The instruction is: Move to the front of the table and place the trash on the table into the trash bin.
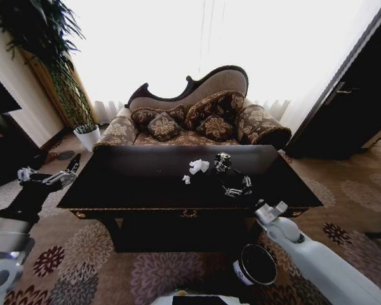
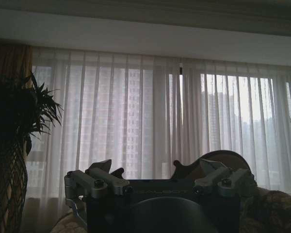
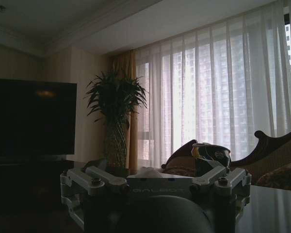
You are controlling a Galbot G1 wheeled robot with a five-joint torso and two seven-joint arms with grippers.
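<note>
On the glossy black table (image 1: 140,184) lies the trash: a crumpled white paper wad (image 1: 199,166), a tiny white bit (image 1: 187,180) and a dark shiny wrapper (image 1: 223,162). My right gripper (image 1: 237,187) hovers low over the table top just in front of the wrapper, open and holding nothing. Its wrist view shows the wrapper (image 3: 211,153) and the paper wad (image 3: 148,171) just beyond the open right gripper (image 3: 155,180). The round black trash bin (image 1: 255,265) stands on the carpet below the table's front right. My left gripper (image 1: 66,173) hangs open off the table's left end, pointing toward the window in its wrist view (image 2: 157,180).
A patterned sofa (image 1: 197,121) with cushions stands right behind the table. A white plant pot (image 1: 87,136) and tall plant (image 1: 44,38) are at the back left, a dark door (image 1: 355,95) at the right. Patterned carpet lies around the table.
</note>
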